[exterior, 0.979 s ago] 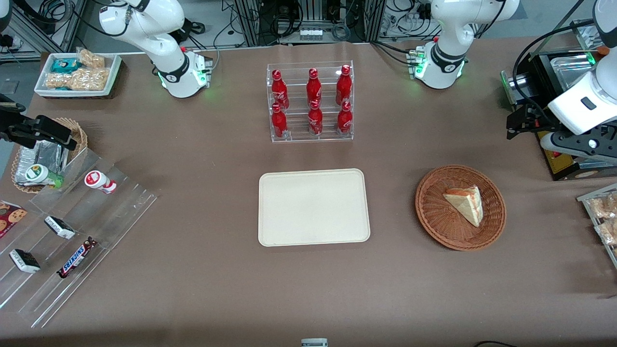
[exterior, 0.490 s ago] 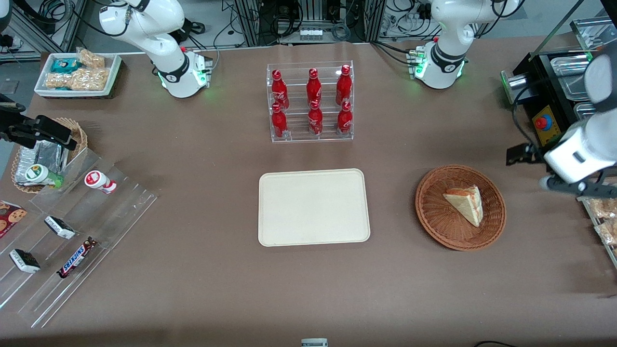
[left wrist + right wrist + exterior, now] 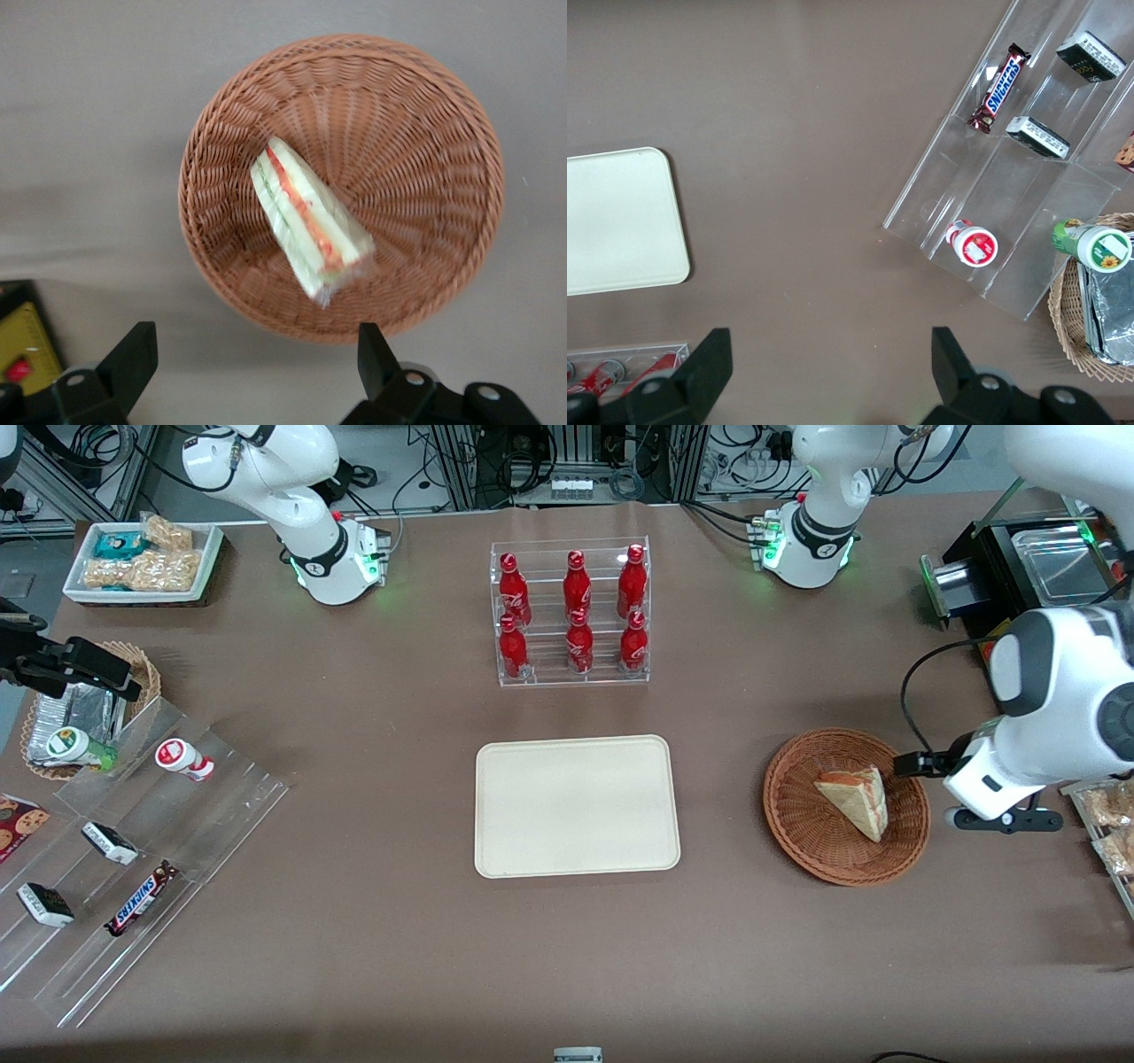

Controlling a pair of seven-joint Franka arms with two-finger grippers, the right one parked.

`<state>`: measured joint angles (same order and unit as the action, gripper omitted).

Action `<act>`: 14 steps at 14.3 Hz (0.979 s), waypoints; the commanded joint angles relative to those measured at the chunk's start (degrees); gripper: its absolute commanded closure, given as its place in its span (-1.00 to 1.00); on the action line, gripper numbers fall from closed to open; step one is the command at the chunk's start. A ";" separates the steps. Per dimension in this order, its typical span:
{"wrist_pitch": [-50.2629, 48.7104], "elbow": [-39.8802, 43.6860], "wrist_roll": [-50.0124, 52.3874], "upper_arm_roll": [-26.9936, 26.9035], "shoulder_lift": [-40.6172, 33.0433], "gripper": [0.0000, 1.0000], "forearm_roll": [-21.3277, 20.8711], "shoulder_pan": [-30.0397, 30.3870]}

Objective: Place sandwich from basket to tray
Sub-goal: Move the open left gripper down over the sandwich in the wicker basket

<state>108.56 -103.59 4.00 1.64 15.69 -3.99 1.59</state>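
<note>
One sandwich (image 3: 307, 219) lies in basket (image 3: 443, 133), near worktop's working-arm edge; tray (image 3: 576, 806) bare mid-worktop; gripper (image 3: 257, 363) hovers above basket rim, fingers (image 3: 133, 354) spread wide, empty; wedge's long axis runs diagonal between fingers

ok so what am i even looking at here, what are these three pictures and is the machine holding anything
These are robot arms bolted to a brown table. One picture looks down on the table from the front; the other two come from cameras on each arm's wrist. The working arm's end effector, two dark fingers spread open, hangs empty above a woven basket with a wedge sandwich lying in it. Beside the basket sits a bare cream tray. Farther from the front camera stands a clear rack of red bottles. Nothing is held.
</note>
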 commanded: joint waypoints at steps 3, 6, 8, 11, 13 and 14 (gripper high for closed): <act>9.81 -7.75 22.93 0.38 -0.30 -1.00 0.38 -0.01; 15.43 -11.18 32.01 0.38 -0.48 -1.00 6.24 -0.01; 20.71 -14.60 35.01 0.29 -1.62 -1.00 11.09 0.08; 28.17 -20.49 38.09 0.29 -2.33 -1.00 11.72 0.08; 32.57 -23.14 38.19 0.29 -1.71 -1.00 11.72 0.08; 34.42 -23.76 38.28 0.29 -1.10 -1.00 11.72 0.08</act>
<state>139.38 -124.15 41.23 1.83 15.83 6.76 1.59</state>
